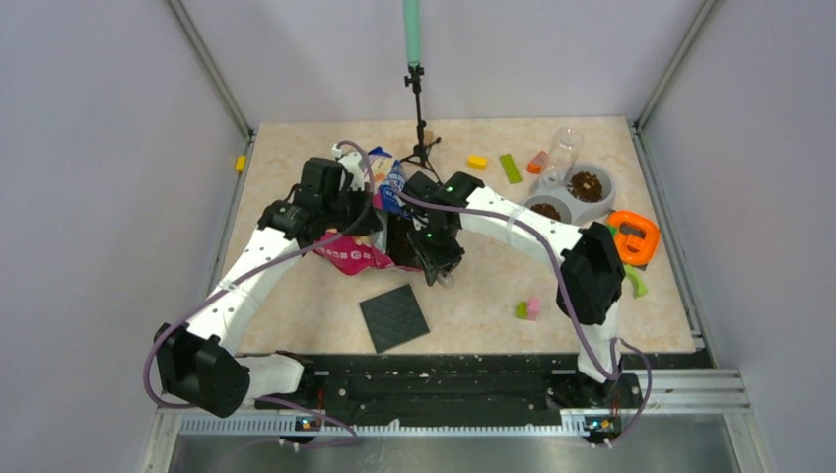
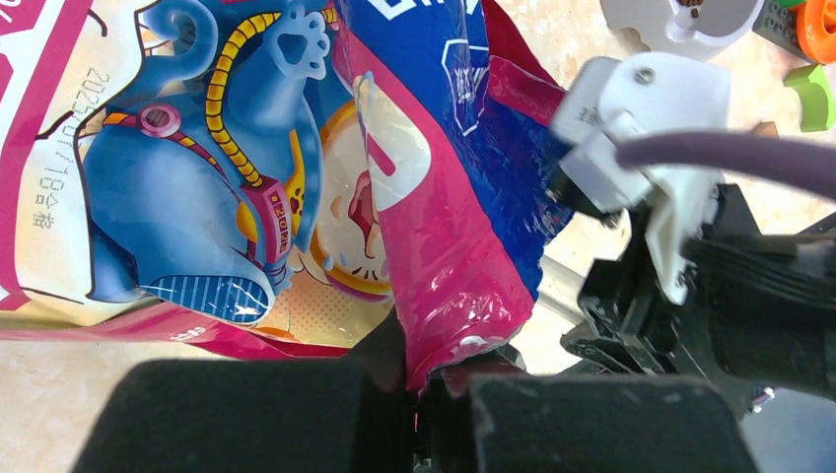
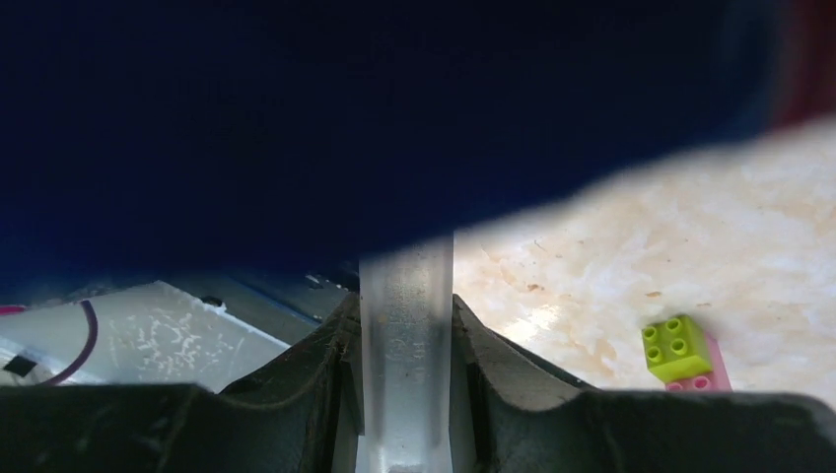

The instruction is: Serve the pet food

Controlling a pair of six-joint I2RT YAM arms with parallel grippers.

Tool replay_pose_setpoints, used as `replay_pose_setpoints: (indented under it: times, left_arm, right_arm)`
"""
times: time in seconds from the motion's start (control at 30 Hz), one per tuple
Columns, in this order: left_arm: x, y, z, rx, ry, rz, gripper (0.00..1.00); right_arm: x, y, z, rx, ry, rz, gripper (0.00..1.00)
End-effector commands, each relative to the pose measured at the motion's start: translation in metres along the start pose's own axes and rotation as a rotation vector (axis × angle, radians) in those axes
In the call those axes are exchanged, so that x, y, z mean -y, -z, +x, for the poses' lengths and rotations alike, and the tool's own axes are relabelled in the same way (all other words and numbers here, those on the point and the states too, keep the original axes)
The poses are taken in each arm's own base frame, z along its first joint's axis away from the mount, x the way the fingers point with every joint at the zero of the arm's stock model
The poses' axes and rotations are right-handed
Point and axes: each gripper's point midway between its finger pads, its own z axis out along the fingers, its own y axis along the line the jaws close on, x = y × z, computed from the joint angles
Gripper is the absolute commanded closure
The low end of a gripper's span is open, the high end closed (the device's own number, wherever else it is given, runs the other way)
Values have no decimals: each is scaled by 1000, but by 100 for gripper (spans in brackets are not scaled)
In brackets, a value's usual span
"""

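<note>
pinching bag [image 2: 424, 246] in left end effector [image 2: 426, 394], right end effector [image 3: 406, 340] clamping clear handle [image 3: 406, 291], blocks [image 3: 675, 345] nearby

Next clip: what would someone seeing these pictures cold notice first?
The glossy pink-and-blue cartoon bag at the middle of the table, its crumpled edge pinched in the shut left pincer. The right pincer grips a translucent handle close beside it. At the far right, a grey double bowl holds brown pet food.
</note>
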Motion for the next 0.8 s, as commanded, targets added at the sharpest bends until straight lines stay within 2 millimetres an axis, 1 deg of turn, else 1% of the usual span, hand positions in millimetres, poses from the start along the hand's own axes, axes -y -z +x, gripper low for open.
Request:
replay_pose_setpoints:
  times: [0.0, 0.1, 0.2, 0.37, 0.43, 0.6, 0.77]
  left_arm:
    - [14, 20, -24, 121, -36, 57, 100]
    - [17, 24, -24, 125, -42, 73, 100]
    - [20, 27, -24, 134, -45, 85, 100]
    - [24, 29, -22, 128, -47, 108, 100]
    - [25, 29, -21, 125, -43, 118, 100]
    - [30, 27, -22, 129, -24, 142, 100]
    - [32, 24, -23, 123, -20, 156, 100]
  right_arm:
    - [-5, 0, -15, 6, -48, -46, 100]
    - [-4, -9, -41, 63, -46, -56, 100]
    - [10, -19, -64, 110, -63, -12, 100]
    - [17, -43, -81, 161, -58, 9, 100]
    - [20, -51, -89, 215, -64, 20, 100]
    - [7, -55, -109, 419, -34, -28, 100]
    - [-3, -61, -118, 493, 27, 4, 100]
